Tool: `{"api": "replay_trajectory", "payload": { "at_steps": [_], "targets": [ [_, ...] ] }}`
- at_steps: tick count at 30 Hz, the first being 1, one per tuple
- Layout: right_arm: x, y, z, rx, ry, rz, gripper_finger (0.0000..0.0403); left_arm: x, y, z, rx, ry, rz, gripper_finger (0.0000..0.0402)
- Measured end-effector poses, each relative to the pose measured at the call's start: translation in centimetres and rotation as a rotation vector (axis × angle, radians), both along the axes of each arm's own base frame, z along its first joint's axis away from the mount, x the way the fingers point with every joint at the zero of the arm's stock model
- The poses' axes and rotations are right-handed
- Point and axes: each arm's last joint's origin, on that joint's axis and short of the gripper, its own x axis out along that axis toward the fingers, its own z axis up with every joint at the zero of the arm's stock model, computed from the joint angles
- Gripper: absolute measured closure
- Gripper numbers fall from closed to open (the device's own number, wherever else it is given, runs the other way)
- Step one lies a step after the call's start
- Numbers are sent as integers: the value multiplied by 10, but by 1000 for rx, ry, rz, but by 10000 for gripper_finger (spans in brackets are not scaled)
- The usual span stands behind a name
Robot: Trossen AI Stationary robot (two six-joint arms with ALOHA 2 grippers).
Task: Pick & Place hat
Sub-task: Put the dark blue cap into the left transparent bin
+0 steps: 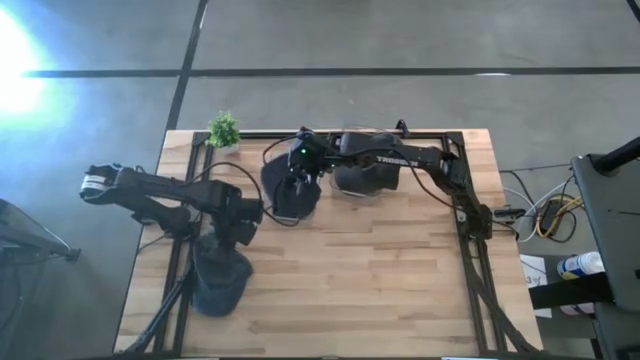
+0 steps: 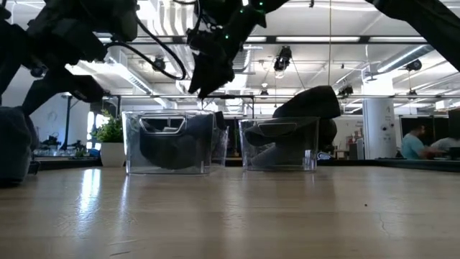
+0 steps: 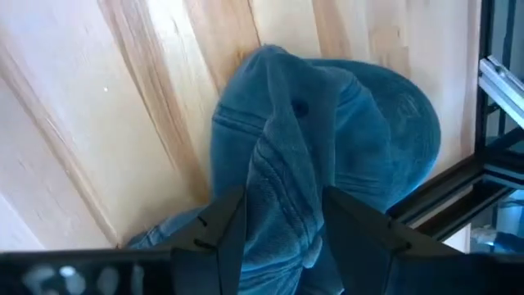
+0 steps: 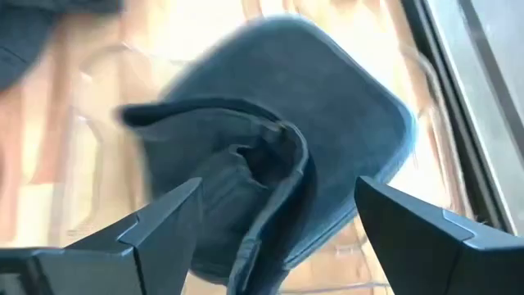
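Note:
A blue-grey hat [image 1: 220, 282] lies on the wooden table near its left front, and also shows in the low view [image 2: 13, 155]. My left gripper [image 3: 282, 238] is over it, part open. My right gripper [image 4: 278, 229] hangs open over a second dark hat [image 4: 327, 123], which lies in a clear box [image 2: 169, 144] at the table's far middle. Its fingers stand apart above that hat and touch nothing. A third dark hat sits in another clear box [image 2: 280, 144] to the right of the first. My left gripper has a raised fold of the hat's crown [image 3: 286, 180] between its two parted fingers. The fingers come from above, pointing down. The cloth bunches into a ridge between them. The rounded far part of the hat [image 3: 393, 131] lies on the table.
A small green plant [image 1: 224, 129] stands at the far left corner. A dark metal frame [image 1: 470, 230] runs along the table's edges. Bare wood [image 1: 370, 280] spreads over the near middle and right. People sit in the room behind [image 2: 413, 144].

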Motion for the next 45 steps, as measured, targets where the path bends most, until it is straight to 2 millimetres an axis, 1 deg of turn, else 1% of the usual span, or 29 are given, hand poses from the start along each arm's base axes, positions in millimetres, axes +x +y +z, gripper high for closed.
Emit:
{"api": "replay_trajectory", "payload": {
  "at_steps": [4, 7, 9, 13, 16, 18, 20, 21, 24, 25, 27, 29, 31, 33, 36, 38, 41, 43, 45],
  "targets": [
    [-3, 2, 9, -13, -23, 18, 86, 0, 0, -3, 31, 37, 5, 248],
    [-4, 1, 7, -11, -5, 14, 83, -7, 0, 1, 70, 108, 5, 248],
    [-5, 1, 8, -11, -6, 13, 82, -8, -1, 1, 86, 87, -16, 248],
    [-5, 3, 10, -10, -13, 16, 85, -2, -1, -9, 107, 35, -31, 248],
    [-5, 6, 10, -11, -10, 23, 88, -2, -1, -21, 114, 94, -25, 248],
    [-7, 9, 14, -17, -9, 35, 92, -5, -1, -28, 121, 142, -27, 255],
    [-11, 13, 20, -21, -6, 48, 96, -6, -1, -30, 124, 167, -31, 276],
    [-14, 15, 23, -20, 3, 54, 98, -5, -1, -30, 124, 168, -30, 293],
    [-22, 19, 31, -19, 4, 60, 104, -5, -1, -27, 124, 166, -26, 364],
    [-25, 21, 34, -19, 3, 60, 107, -5, -1, -24, 125, 163, -19, 382],
    [-32, 25, 41, -16, -8, 55, 111, -5, -1, -16, 127, 165, 5, 392],
    [-42, 29, 48, -6, -20, 45, 114, -5, 0, -3, 132, 154, 41, 397],
    [-54, 33, 53, 5, -33, 34, 117, -5, 0, 17, 132, 123, 79, 398],
    [-65, 37, 55, 13, -42, 17, 119, -6, 0, 44, 126, 67, 132, 399],
    [-84, 41, 58, -15, -72, -38, 120, -9, 1, 89, 133, -95, 233, 399],
    [-96, 42, 63, -34, -116, -91, 120, -12, 4, 117, 192, -213, 318, 400],
    [-113, 43, 68, -52, -177, -171, 120, -17, 10, 158, 328, -400, 476, 400],
    [-124, 43, 70, -59, -215, -226, 120, -21, 14, 184, 399, -531, 591, 400],
    [-133, 44, 71, -68, -246, -278, 120, -25, 19, 207, 514, -665, 708, 400]
  ]
}}
